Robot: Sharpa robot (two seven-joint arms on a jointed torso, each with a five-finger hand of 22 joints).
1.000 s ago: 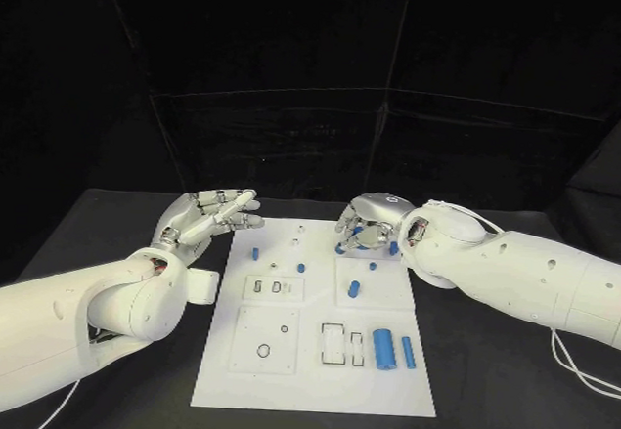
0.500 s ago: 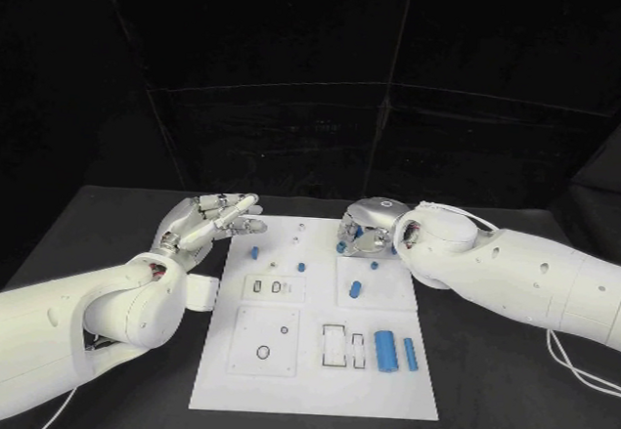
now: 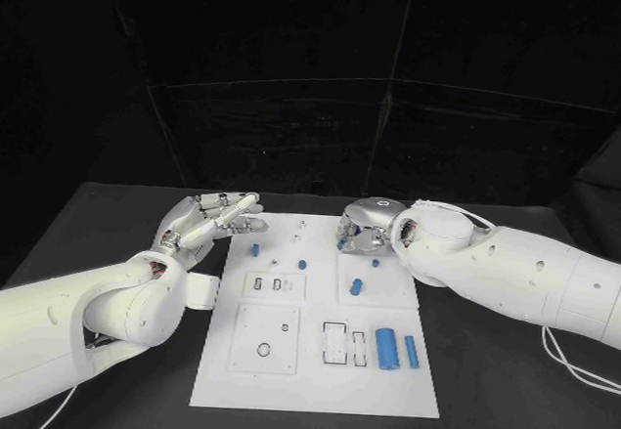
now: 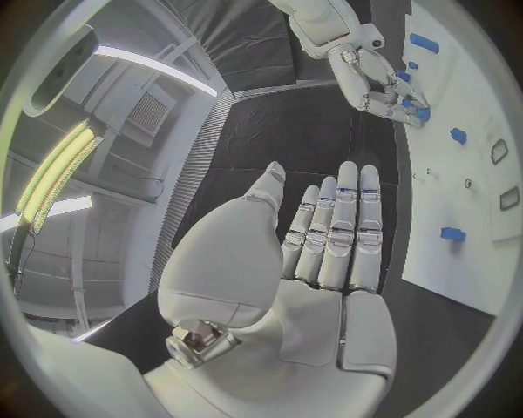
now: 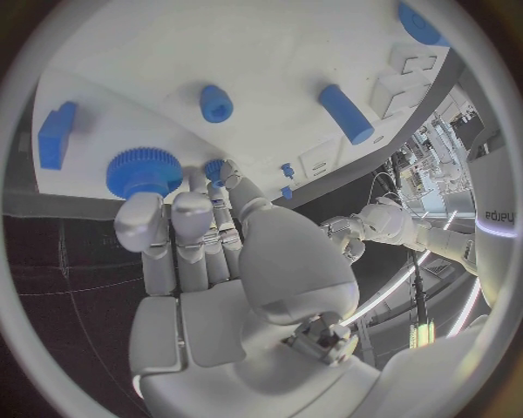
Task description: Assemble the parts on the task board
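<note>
in the head view the white board (image 3: 316, 371) lies lengthwise on the black table (image 3: 512, 383); the right hand (image 3: 366, 228) hovers over its far right corner, fingers curled down near a small blue piece (image 3: 374, 264). seven blue pieces show there; a long cylinder (image 3: 385, 349) points away from the robot. in the left wrist view the left hand (image 4: 316, 261) is empty, fingers straight, beside the board. in the right wrist view the fingers (image 5: 179, 235) touch a blue gear (image 5: 144, 171), grip unclear.
</note>
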